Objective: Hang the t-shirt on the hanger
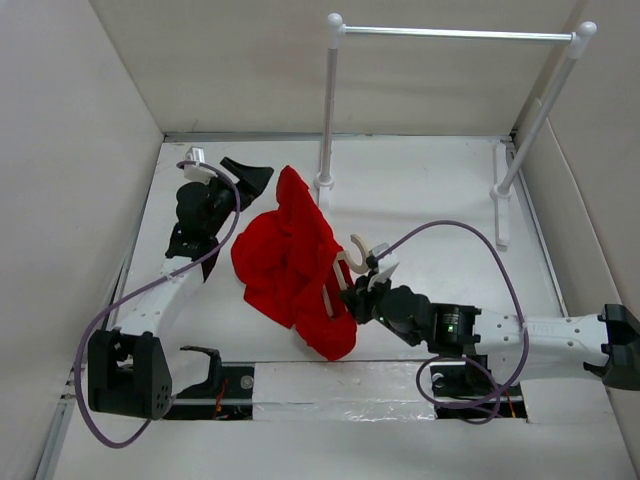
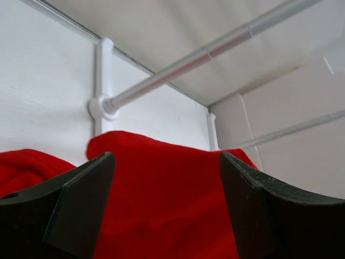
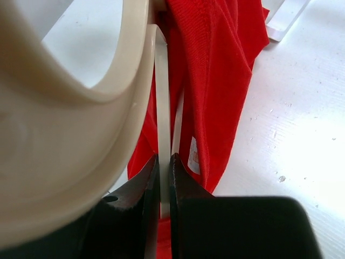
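While the right gripper (image 3: 164, 183) was clamped on a thin cream bar of the hanger (image 1: 352, 258), its jaws were nearly together with only that bar between them. The hanger's rounded hook showed clear of the cloth on the far side of that gripper. The rest of the hanger was largely buried in the t-shirt (image 1: 290, 260).

T-shirt: a bunched red mass near the middle of the table (image 1: 440, 200), between the two grippers. It was draped against the hanger on its right side, and one peak reached toward the left post of the white rack (image 1: 328, 100). How much of the shirt was actually threaded on the hanger could not be told. The small white tag (image 3: 194, 155) lay just beside the right fingertips.

Left gripper (image 1: 245, 180): jaws spread wide, gripping nothing, at the far-left edge of the shirt. In its wrist view red cloth filled the space beyond the fingers (image 2: 81, 210). Contact with the cloth could not be determined.
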Tool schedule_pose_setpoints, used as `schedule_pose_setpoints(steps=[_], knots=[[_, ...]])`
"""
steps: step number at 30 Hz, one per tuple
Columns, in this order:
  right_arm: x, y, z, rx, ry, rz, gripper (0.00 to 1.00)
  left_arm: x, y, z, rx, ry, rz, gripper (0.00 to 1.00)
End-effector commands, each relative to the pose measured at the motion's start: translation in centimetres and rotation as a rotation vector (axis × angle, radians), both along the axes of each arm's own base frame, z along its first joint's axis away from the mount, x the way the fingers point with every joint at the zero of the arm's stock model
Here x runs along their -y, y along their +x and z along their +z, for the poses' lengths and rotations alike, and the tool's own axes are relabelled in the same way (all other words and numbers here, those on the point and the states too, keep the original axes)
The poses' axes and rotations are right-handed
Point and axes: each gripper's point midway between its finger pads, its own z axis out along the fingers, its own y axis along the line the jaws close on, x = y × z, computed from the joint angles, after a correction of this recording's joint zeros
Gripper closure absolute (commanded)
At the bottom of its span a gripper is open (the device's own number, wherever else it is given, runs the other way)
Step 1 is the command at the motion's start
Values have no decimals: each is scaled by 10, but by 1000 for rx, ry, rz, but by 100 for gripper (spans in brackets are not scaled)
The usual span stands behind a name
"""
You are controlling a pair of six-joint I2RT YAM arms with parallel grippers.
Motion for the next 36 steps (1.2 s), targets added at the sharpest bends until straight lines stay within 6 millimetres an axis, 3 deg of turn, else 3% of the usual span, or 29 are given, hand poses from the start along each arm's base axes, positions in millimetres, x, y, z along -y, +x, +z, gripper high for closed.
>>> schedule_pose_setpoints(steps=[1,4,6,7,8,13,18,19,23,24,30,31,32,33,36], knots=[[-4,-1,19,9,88,9,100,27,-14,36,151,-79,-173,26],[-5,-2,21,11,93,19,100,39,-20,32,184,-61,-211,31],[-6,-2,24,13,99,23,100,44,-28,34,222,-68,-236,39],[-6,-2,24,14,95,23,100,44,-30,25,210,-70,-239,43],[-6,-2,23,13,92,23,100,45,-32,23,214,-71,-243,52],[-8,-2,21,10,80,23,100,41,-42,0,200,-39,-235,55],[-14,-1,24,14,77,28,100,40,-47,2,242,-18,-237,59],[-14,-1,23,13,74,29,100,40,-46,6,251,-16,-236,62],[-15,-3,24,4,83,36,100,40,-41,13,262,-11,-230,92],[-14,-4,25,3,88,41,100,40,-39,11,252,-9,-228,92],[-7,-6,31,6,114,41,100,34,-35,9,253,37,-194,89],[-6,-6,32,8,116,44,100,34,-35,9,255,47,-194,85],[-6,-7,34,9,121,46,100,34,-35,10,265,66,-196,72],[-5,-7,34,12,119,48,100,37,-35,7,265,79,-222,66],[-6,-7,35,14,116,54,100,40,-32,11,275,88,-235,54]])
